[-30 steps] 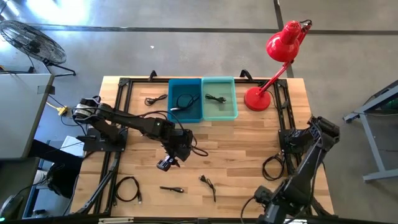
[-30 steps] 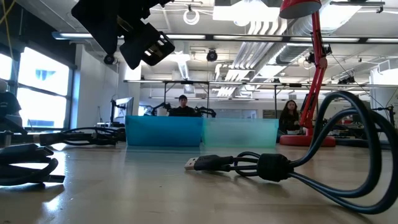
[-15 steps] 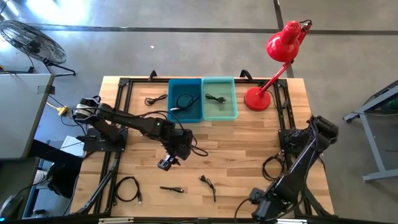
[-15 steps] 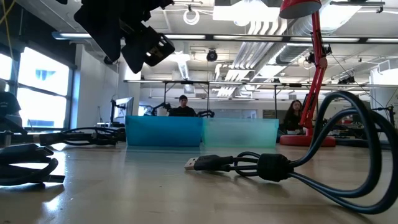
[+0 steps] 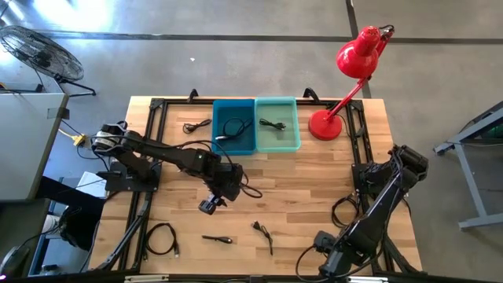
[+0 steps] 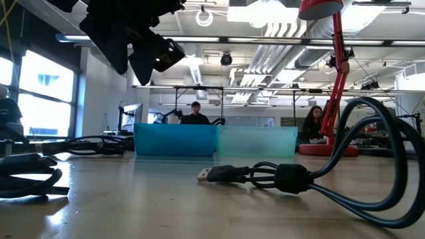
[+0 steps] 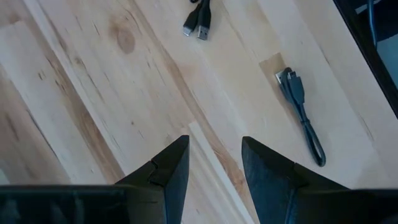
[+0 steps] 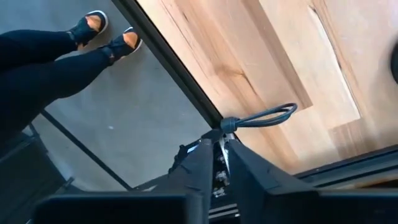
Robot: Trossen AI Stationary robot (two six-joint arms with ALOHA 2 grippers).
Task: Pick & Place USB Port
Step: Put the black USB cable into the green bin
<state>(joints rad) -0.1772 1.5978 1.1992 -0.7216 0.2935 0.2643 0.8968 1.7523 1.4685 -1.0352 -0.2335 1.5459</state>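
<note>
On the near part of the tabletop [image 5: 314, 185], three loose USB cables lie in a row: a coiled one [image 5: 160, 237] toward the left corner, a short straight one [image 5: 217, 238] beside it, and a bent one [image 5: 263, 234] a little further right. In the left wrist view the straight cable [image 7: 302, 114] lies on bare wood well clear of the fingers, and the plug ends of another cable [image 7: 200, 20] show at the edge. In the low view one USB plug [image 6: 214, 174] lies close to the camera on a thick looped lead.

The left gripper [image 5: 208, 206] hangs over the middle of the tabletop, above and behind the straight cable, touching nothing. Its jaws are spread apart with only wood showing between the two fingers [image 7: 171, 171]; they hold nothing.

At the far edge stand a blue bin [image 5: 234, 147] and a teal bin [image 5: 277, 144], side by side and touching, each with a cable in it. Another small cable [image 5: 194, 126] lies just left of the blue bin. A red lamp [image 5: 351, 64] stands at the far right corner.

The right gripper [image 5: 324, 266] is down at the near right edge of the tabletop. Its jaws stand nearly together with a thin gap, empty, just short of a dark cable loop [image 8: 261, 116] at the table's rim.
</note>
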